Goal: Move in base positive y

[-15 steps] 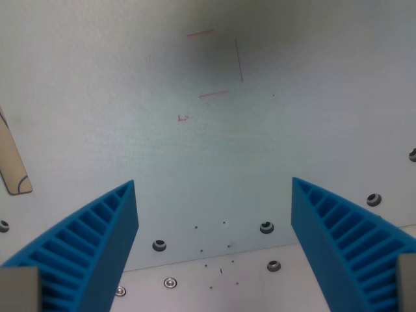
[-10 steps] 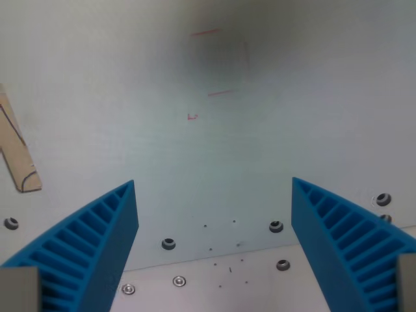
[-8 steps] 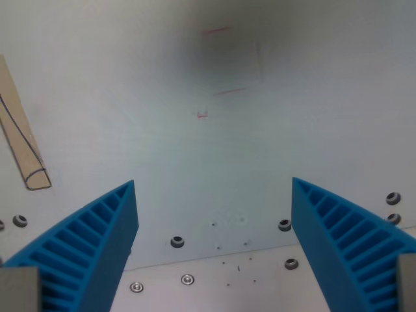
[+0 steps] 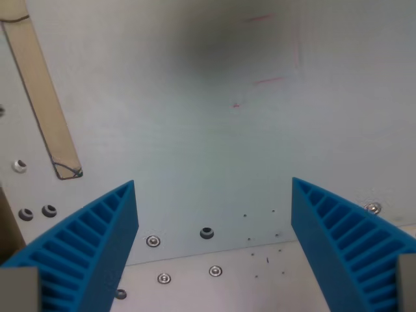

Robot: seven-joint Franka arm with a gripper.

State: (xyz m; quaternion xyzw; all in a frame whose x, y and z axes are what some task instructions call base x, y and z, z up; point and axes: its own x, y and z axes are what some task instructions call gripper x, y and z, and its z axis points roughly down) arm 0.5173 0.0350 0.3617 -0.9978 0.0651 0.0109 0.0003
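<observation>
My gripper (image 4: 213,195) is open and empty, with its two blue ribbed fingers (image 4: 91,250) spread wide at the bottom of the wrist view. It hangs above a pale grey plate (image 4: 195,130). Faint red pen marks (image 4: 270,65) lie on the plate at the upper right of the wrist view. Nothing is between the fingers.
A tan strip of tape (image 4: 42,97) outlined in dark pen runs down the wrist view's left. Screw holes and bolts (image 4: 207,233) line the plate's near edge, with a whiter surface (image 4: 260,286) below it. A dark soft shadow (image 4: 214,39) lies at the top.
The whole scene has shifted toward the wrist view's right, so the camera has moved. More of the tan strip has come into view at the left. The gripper stays open.
</observation>
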